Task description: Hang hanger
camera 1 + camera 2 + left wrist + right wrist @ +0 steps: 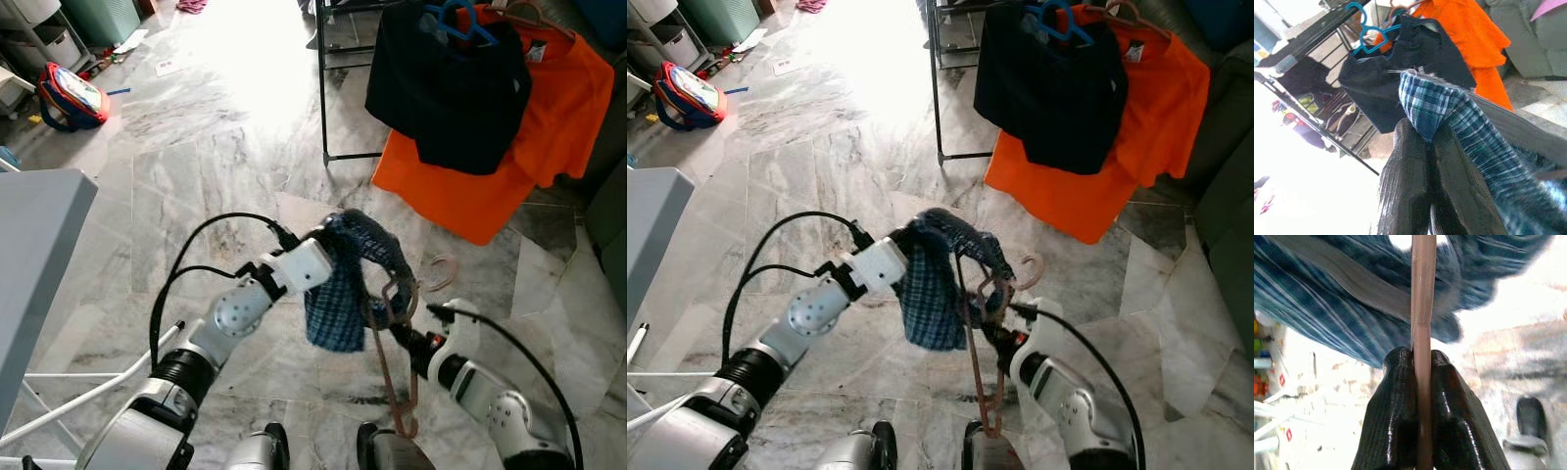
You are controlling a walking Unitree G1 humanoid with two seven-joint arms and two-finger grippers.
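Nearest, the right claw (pixel 1420 382) is clamped on a brown hanger (pixel 384 367), held above the marble floor (pixel 225 147). The left claw (pixel 1422 147) pinches a blue plaid garment (pixel 343 284) beside the hanger. A clothes rack (pixel 323 88) with dark and orange shirts stands well beyond.

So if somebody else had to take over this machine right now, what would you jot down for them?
Left gripper: jaws shut on the blue plaid garment, held up in front of the robot.
Right gripper: jaws shut on the pinkish-brown hanger, which sits beside the garment with its hook near the cloth.
Clothes rack: ahead to the right on the marble floor, already carrying a black shirt and an orange shirt.
Done: both items picked up.
Left: work the garment onto the hanger, then hook it on the rack.
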